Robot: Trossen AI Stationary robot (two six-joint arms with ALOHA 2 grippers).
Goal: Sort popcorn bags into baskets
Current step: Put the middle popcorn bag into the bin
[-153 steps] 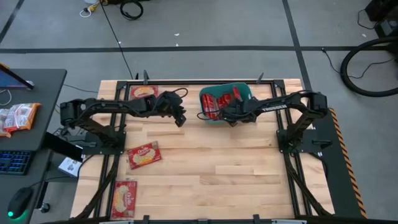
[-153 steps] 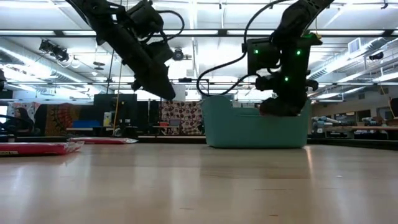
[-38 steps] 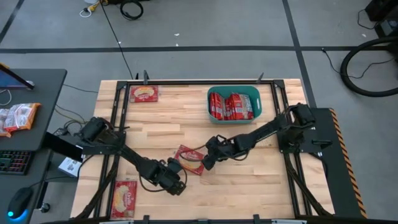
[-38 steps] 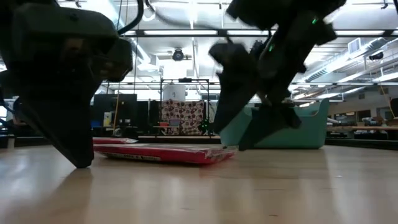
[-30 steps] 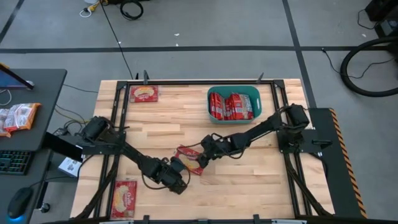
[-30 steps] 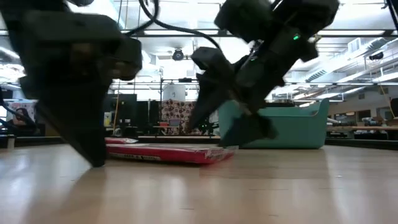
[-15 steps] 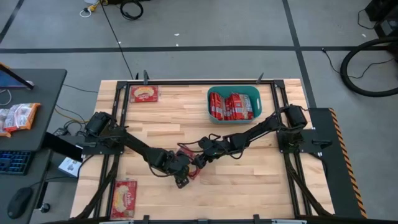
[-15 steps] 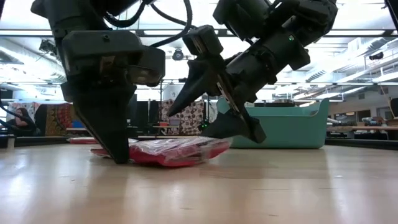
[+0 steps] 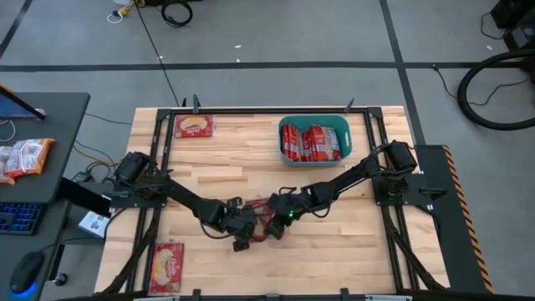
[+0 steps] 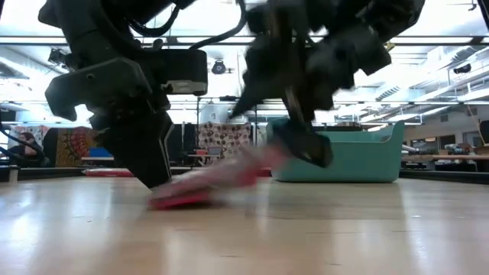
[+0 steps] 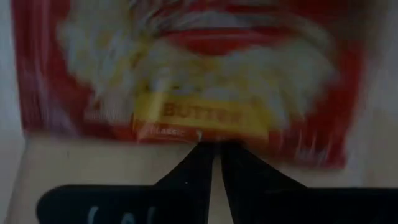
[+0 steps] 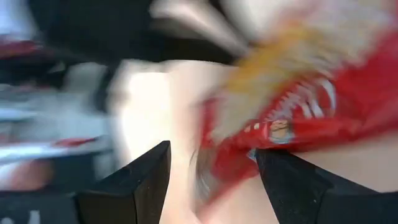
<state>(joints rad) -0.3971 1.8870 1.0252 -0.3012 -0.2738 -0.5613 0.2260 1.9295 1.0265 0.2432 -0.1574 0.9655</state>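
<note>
Mid-worktop, the clenched left gripper pins 1 popcorn bag so the right gripper, jaws apart, can take its raised edge.

We see a red bag with a yellow "BUTTER" band and white popcorn print. The tub is teal, its bags red. At ten o'clock lies a red, cream-centred bag.
</note>
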